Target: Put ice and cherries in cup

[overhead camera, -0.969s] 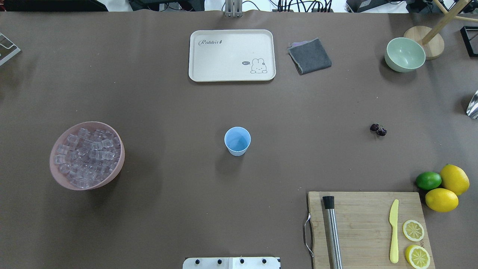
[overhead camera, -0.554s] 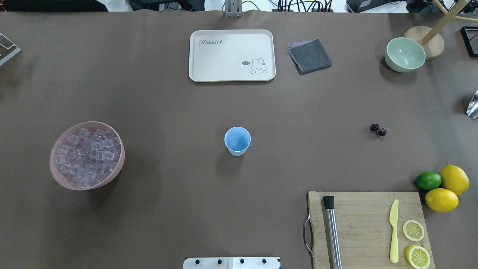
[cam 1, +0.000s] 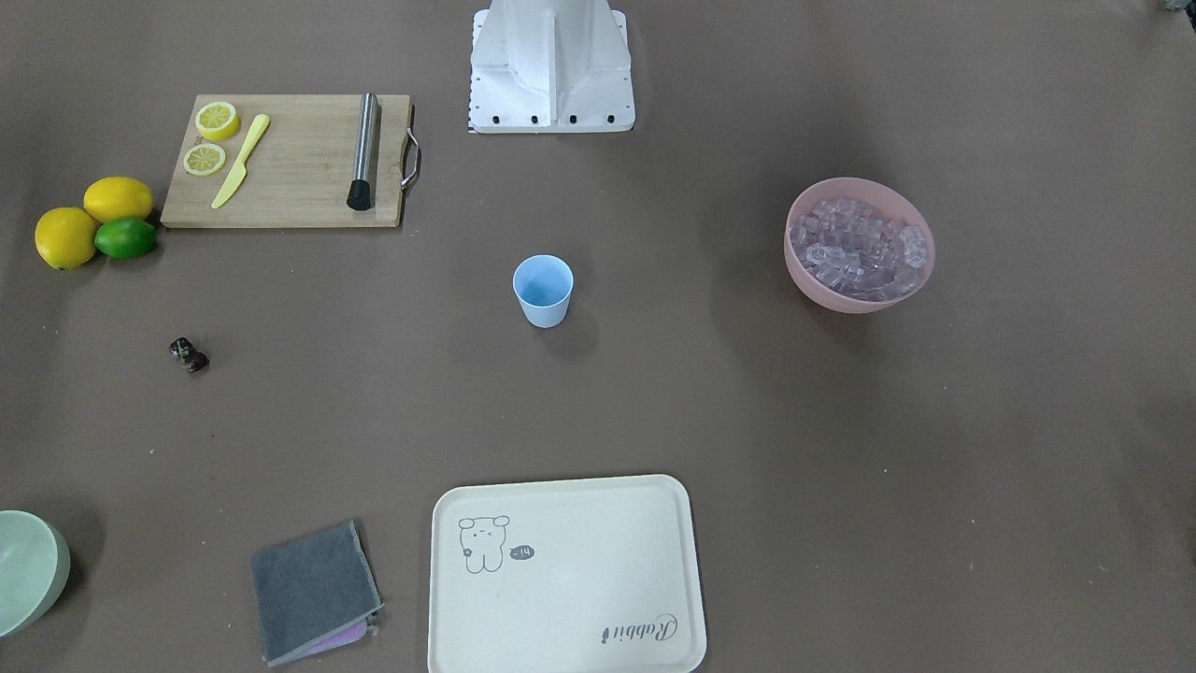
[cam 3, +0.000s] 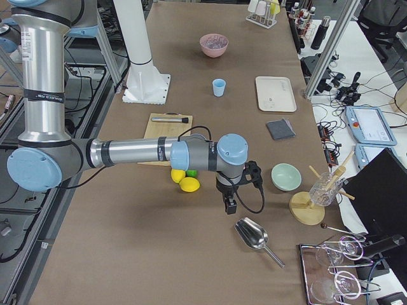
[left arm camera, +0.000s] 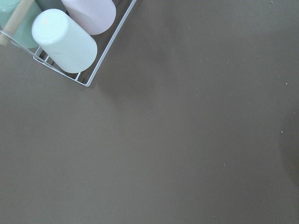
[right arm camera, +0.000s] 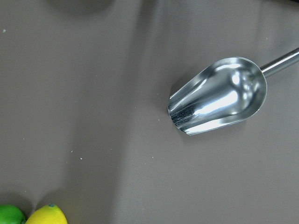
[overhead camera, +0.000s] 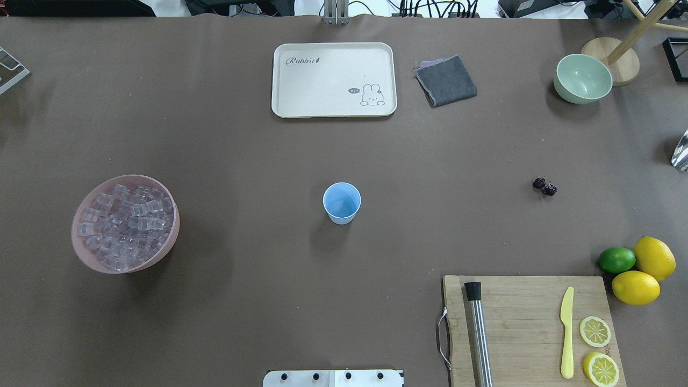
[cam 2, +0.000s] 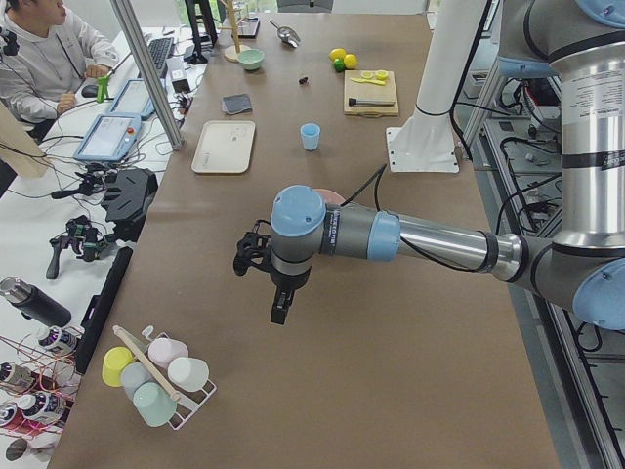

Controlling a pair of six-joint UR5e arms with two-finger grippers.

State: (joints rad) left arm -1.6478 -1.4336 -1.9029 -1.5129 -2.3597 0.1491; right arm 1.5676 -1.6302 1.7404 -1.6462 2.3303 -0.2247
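Note:
The pale blue cup [overhead camera: 342, 202] stands upright and empty mid-table; it also shows in the front view [cam 1: 543, 290]. The ice [overhead camera: 126, 226] fills a pink bowl [overhead camera: 173, 236] at the left. The cherries [overhead camera: 544, 186] lie on the table right of the cup, and show in the front view [cam 1: 189, 355]. My left gripper [cam 2: 278, 313] hangs over bare table beyond the pink bowl, far from the cup. My right gripper [cam 3: 228, 206] hangs near a metal scoop [right arm camera: 219, 95]. I cannot tell whether either is open or shut.
A cream tray [overhead camera: 333, 110], grey cloth [overhead camera: 446, 80] and green bowl [overhead camera: 583, 78] lie at the far side. A cutting board [overhead camera: 527, 322] holds a muddler, knife and lemon slices; lemons and a lime [overhead camera: 617, 259] sit beside it. A cup rack [left arm camera: 70, 42] is near the left gripper.

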